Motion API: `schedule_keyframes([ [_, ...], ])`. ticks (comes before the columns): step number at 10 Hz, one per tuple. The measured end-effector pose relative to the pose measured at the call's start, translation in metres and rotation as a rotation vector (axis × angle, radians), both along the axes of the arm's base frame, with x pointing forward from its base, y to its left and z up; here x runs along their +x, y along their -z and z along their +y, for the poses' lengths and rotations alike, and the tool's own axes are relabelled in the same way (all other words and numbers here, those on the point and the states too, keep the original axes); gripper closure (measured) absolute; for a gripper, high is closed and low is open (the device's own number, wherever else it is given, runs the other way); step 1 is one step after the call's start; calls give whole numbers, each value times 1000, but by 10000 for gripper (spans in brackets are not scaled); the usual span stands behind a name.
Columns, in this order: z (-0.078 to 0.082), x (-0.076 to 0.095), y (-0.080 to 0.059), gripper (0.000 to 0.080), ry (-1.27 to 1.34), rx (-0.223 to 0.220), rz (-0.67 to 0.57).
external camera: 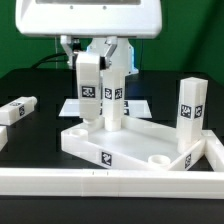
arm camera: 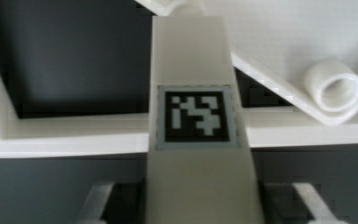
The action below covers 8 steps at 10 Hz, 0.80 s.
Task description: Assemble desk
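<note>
Over the white rimmed plastic slab (external camera: 135, 140) lying by the table's (external camera: 35, 135) railed edge, a white square-section leg (arm camera: 194, 110) is being clamped between the fingers (arm camera: 105, 205), two other legs (external camera: 88, 90) (external camera: 188, 108) apparently socketed already, a fourth leg (external camera: 15, 110) lying loose.

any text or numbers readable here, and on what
None: no words, numbers or brands can be read anywhere.
leg: one square black-and-white tag, a pattern, not letters.
slab, upright leg at the exterior view's right, lying leg: the same kind of tags, too small to make out.
</note>
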<state>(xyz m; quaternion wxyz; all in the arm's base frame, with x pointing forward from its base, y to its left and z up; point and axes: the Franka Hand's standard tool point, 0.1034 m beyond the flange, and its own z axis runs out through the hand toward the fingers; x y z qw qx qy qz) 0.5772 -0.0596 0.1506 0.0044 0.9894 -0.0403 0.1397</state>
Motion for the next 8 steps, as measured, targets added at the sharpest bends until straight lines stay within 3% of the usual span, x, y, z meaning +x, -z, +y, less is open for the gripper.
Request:
schedule_keyframes([
  [4, 2, 1, -1, 511, 7, 3, -2],
  [6, 48, 19, -10, 511, 7, 33, -34],
  [7, 61, 19, -8, 511, -9, 39, -31],
  [8, 63, 19, -8, 511, -13, 39, -32],
])
